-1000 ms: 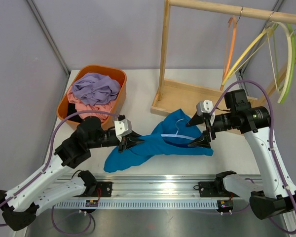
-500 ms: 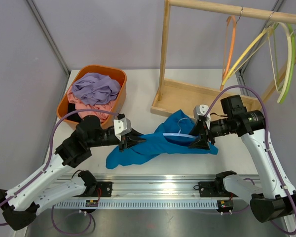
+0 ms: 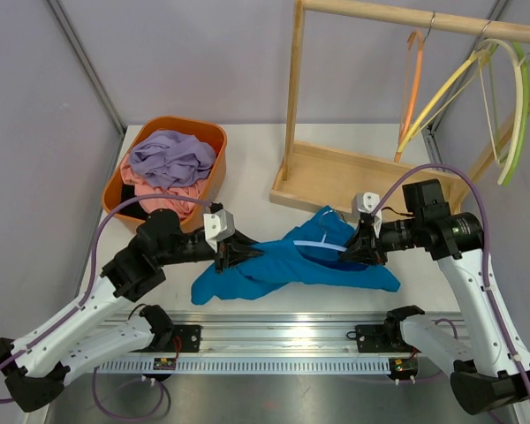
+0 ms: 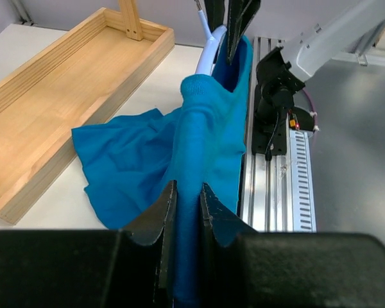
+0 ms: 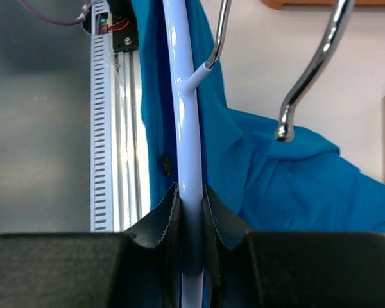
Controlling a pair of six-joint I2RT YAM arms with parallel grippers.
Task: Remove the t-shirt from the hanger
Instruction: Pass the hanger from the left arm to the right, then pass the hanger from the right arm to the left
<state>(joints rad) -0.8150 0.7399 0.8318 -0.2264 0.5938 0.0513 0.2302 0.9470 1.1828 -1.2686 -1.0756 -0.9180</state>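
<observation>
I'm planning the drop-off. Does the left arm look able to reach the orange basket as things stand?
Probably yes: the orange basket sits just beyond it, nothing between. But the left end effector grips the t-shirt, whose hanger the right end effector holds.

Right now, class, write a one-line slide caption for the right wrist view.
Right gripper shut on the pale blue hanger, blue t-shirt draped beneath it, metal hook free.

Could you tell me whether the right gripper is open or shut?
The right gripper is shut on the hanger: its fingers press the pale bar from both sides.
</observation>
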